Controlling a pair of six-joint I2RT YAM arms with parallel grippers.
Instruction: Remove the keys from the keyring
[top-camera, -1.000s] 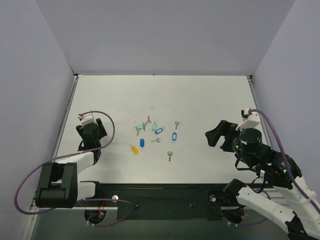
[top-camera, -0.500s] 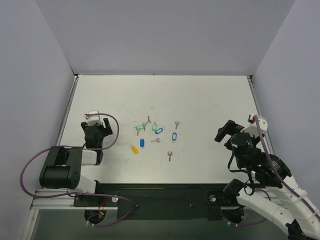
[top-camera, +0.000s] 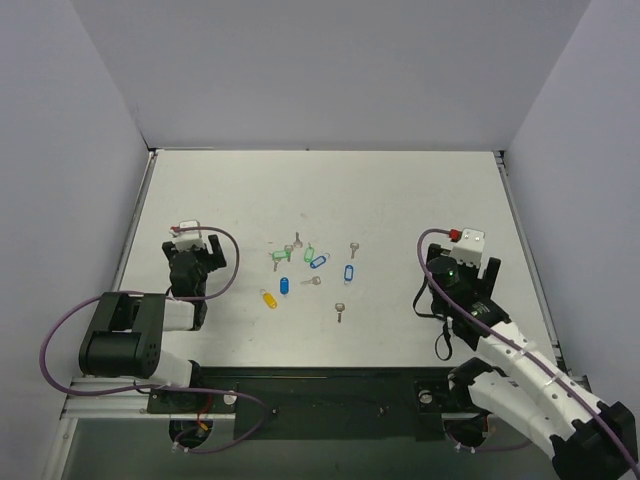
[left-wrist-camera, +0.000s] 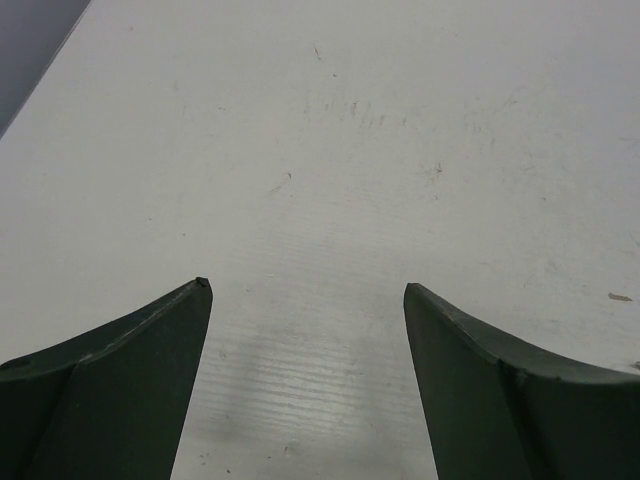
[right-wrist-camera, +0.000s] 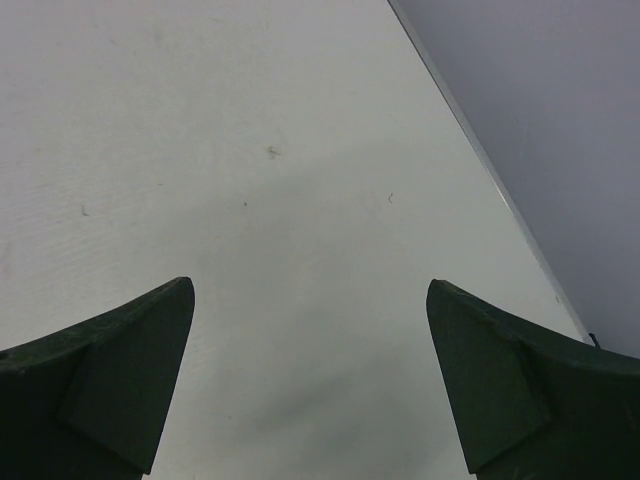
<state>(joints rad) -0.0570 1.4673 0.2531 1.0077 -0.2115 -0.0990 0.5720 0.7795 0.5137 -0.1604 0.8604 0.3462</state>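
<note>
The keyring's light-blue tag (top-camera: 349, 272) with a white window lies mid-table. A small grey key (top-camera: 353, 249) lies just beyond it. At this size I cannot tell whether they are joined. My left gripper (top-camera: 192, 258) is at the left of the table, well left of the tags. It is open and empty over bare table in the left wrist view (left-wrist-camera: 306, 286). My right gripper (top-camera: 447, 268) is to the right of the tags. It is open and empty in the right wrist view (right-wrist-camera: 308, 284). Neither wrist view shows the keys.
A second light-blue tag (top-camera: 318, 261), two green tags (top-camera: 308, 253), a darker blue tag (top-camera: 283, 285) and a yellow tag (top-camera: 268, 298) lie in the cluster. Loose keys (top-camera: 340, 312) lie around them. The table's right edge (right-wrist-camera: 480, 160) runs near the right gripper.
My right arm has come down toward the table and turned, its gripper now a little farther right. My left arm drew in a little earlier and then held still.
</note>
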